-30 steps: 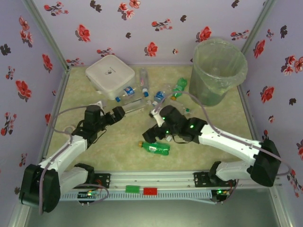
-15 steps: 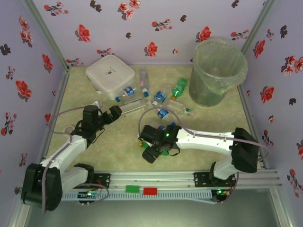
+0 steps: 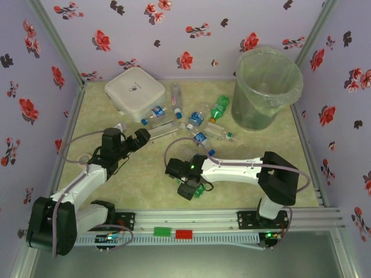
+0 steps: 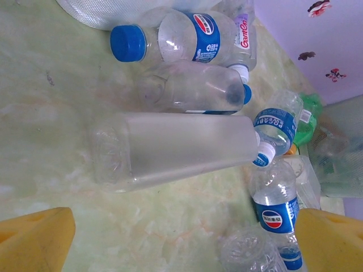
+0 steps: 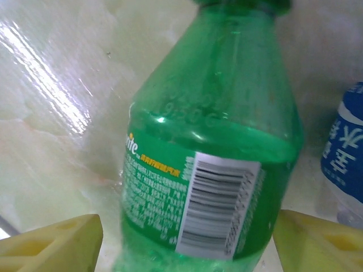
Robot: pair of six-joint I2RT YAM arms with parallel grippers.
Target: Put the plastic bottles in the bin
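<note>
A green plastic bottle (image 5: 215,164) lies on the table between the yellow fingers (image 5: 54,241) of my right gripper (image 5: 187,243). The jaws stand open on either side of it, with a gap on the left. From above, this gripper (image 3: 188,184) is over the green bottle (image 3: 200,189) near the front middle. My left gripper (image 3: 142,138) is open and faces a long clear bottle (image 4: 181,148), with nothing between its fingers (image 4: 34,241). Several more clear, blue-labelled bottles (image 3: 194,120) lie in a cluster beyond. The bin (image 3: 243,75) stands at the back right.
A white square lidded box (image 3: 134,92) sits at the back left, next to the bottle cluster. A blue-labelled bottle (image 5: 346,153) lies just right of the green one. Flowered walls close in the table on three sides.
My right arm has swung back from the bottle cluster to the front middle and come down over the green bottle, its jaws narrowing. The left arm has hardly moved.
</note>
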